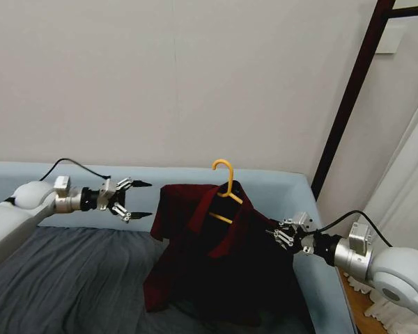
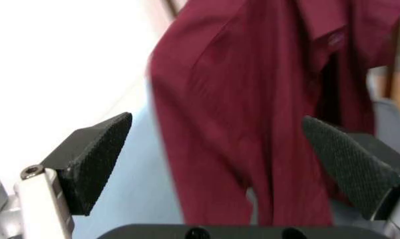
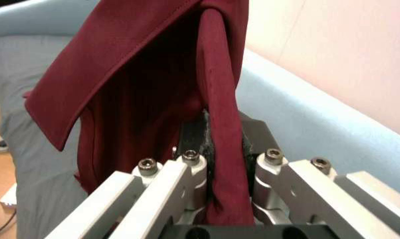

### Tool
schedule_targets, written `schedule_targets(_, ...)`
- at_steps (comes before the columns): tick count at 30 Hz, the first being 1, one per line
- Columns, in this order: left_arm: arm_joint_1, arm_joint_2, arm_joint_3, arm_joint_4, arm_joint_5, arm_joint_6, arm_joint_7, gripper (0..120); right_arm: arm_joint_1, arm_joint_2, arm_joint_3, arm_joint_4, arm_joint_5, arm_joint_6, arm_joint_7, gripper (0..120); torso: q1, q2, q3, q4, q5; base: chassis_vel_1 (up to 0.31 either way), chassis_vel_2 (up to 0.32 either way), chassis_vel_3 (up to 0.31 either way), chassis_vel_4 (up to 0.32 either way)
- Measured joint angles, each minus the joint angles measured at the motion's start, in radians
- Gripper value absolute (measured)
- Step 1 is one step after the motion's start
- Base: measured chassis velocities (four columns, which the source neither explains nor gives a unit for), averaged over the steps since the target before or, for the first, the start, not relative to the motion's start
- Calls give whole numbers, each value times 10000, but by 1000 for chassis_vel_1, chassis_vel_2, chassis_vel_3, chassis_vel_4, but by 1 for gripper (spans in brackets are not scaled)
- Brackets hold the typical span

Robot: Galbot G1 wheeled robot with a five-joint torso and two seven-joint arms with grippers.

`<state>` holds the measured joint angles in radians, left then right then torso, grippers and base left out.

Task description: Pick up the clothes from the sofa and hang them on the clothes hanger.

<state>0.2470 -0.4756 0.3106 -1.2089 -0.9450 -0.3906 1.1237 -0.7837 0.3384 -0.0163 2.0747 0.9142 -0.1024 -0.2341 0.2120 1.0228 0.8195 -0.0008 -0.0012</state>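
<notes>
A dark red shirt (image 1: 209, 257) hangs over the sofa with a yellow hanger (image 1: 226, 182) in its collar, hook pointing up. My left gripper (image 1: 141, 200) is open just beside the shirt's left shoulder, not touching it. In the left wrist view its black pads (image 2: 97, 154) stand wide apart with the shirt (image 2: 253, 114) beyond them. My right gripper (image 1: 281, 236) is at the shirt's right side, shut on a fold of the shirt (image 3: 223, 149). What holds up the hanger is hidden.
The sofa has a pale blue backrest (image 1: 76, 174) and a grey cover on the seat (image 1: 63, 285). A dark pole (image 1: 348, 97) leans up at the right, with a white curtain (image 1: 411, 181) beside it. A bare wall stands behind.
</notes>
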Motion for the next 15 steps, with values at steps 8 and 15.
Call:
schedule_targets(8,2287,21,-1941,-336,0,-159,-1369,100,48,169,-53,286,10,-45,-21,7,0,0,0,-8,3,0,0,0,0)
schedule_targets(15,3961,-66,-3098,-1173,-106,-398,-2115,100,-405,283,315,563,-75,-539,1128,7,0,-2,0,-2,7,0,0,0,0)
